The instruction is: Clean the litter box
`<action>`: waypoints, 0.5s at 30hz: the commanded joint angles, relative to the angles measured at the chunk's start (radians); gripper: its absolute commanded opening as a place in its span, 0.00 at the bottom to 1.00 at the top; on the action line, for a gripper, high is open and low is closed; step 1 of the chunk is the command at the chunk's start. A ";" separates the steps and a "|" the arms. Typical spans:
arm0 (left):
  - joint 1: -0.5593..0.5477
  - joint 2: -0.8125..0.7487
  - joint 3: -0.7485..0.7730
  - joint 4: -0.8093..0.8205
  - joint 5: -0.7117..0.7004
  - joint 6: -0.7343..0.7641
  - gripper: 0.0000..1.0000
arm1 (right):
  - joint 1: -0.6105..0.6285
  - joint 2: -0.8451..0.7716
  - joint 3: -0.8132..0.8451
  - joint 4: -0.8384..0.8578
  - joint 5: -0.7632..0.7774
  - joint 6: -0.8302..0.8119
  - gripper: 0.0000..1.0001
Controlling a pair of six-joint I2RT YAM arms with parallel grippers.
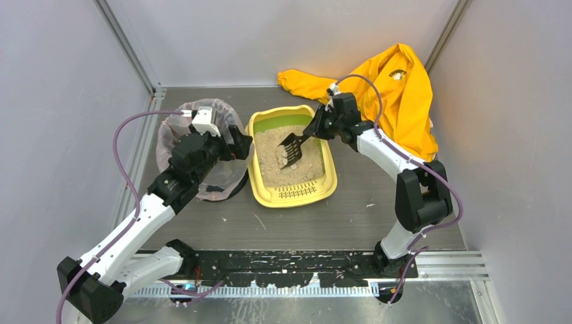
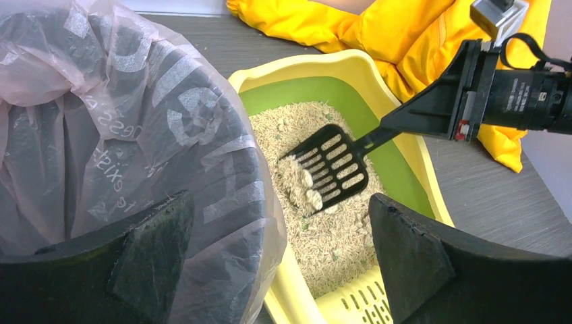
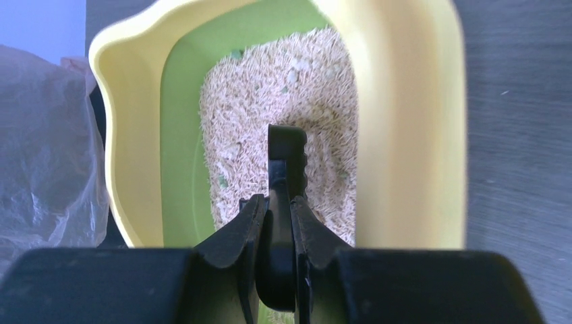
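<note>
At left centre we see our left gripper [image 1: 236, 144] spread wide and empty at the bag-lined bin [image 1: 172, 128]. Just right of it, mid-frame, lies the litter box [image 1: 294, 194]. Over its litter, our right gripper [image 1: 316, 128] is clamped on the black scoop [image 1: 291, 150], which carries pale clumps.

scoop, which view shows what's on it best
The left wrist view: the scoop faces the camera, its slots and the pale clumps on it plain. The top view shows it small and dark; the right wrist view shows only its edge.

Bag-lined bin [image 1: 168, 140], crumpled yellow jacket [image 1: 402, 94]
</note>
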 commanded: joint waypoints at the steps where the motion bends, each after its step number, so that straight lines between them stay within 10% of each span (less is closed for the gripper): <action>1: -0.003 -0.018 0.004 0.071 0.015 -0.002 1.00 | -0.039 -0.059 0.069 0.041 0.039 -0.044 0.01; 15: -0.003 0.011 0.003 0.083 0.052 -0.023 1.00 | -0.066 -0.031 -0.041 0.352 -0.011 0.060 0.01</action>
